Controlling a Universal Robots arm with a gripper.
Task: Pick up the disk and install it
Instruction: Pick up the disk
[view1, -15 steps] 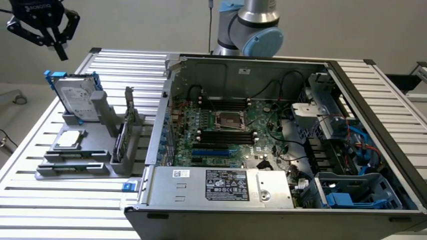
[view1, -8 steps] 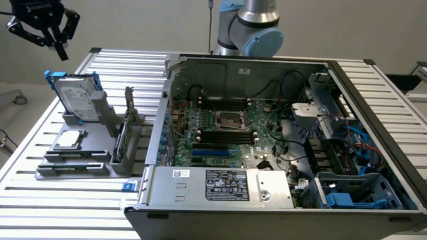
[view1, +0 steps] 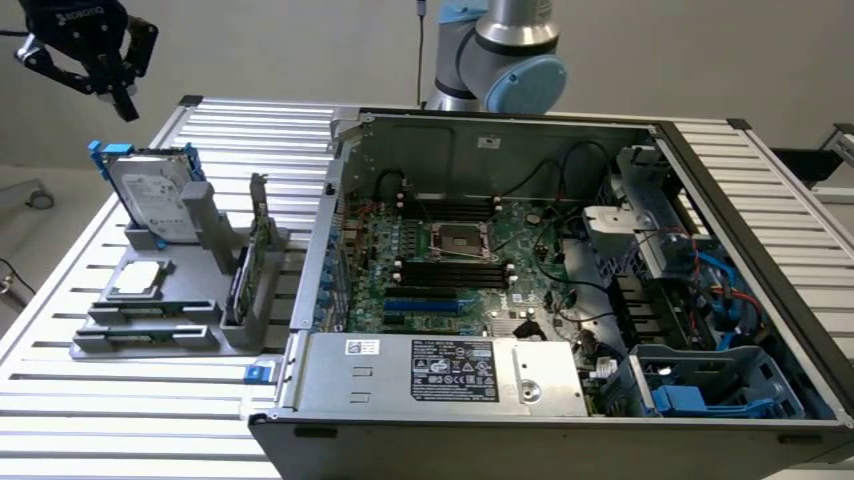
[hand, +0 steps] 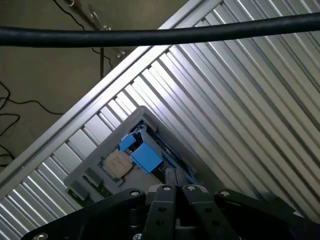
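The disk (view1: 151, 195) stands upright in a grey holder at the exterior view's left, a silver drive with a white label and blue rails at its edges. In the wrist view I look down on its blue carrier (hand: 145, 156) from above. My gripper (view1: 124, 104) hangs high over the table's far left corner, above and slightly behind the disk, well apart from it. In the wrist view its fingers (hand: 175, 179) are pressed together, shut on nothing.
The grey holder (view1: 147, 325) also carries a small square silver chip (view1: 140, 280) and a thin green card (view1: 246, 272). An open computer case (view1: 534, 250) fills the slatted table's middle and right, with blue drive bays (view1: 707, 392) at its near right. A black cable (hand: 160, 32) crosses the wrist view.
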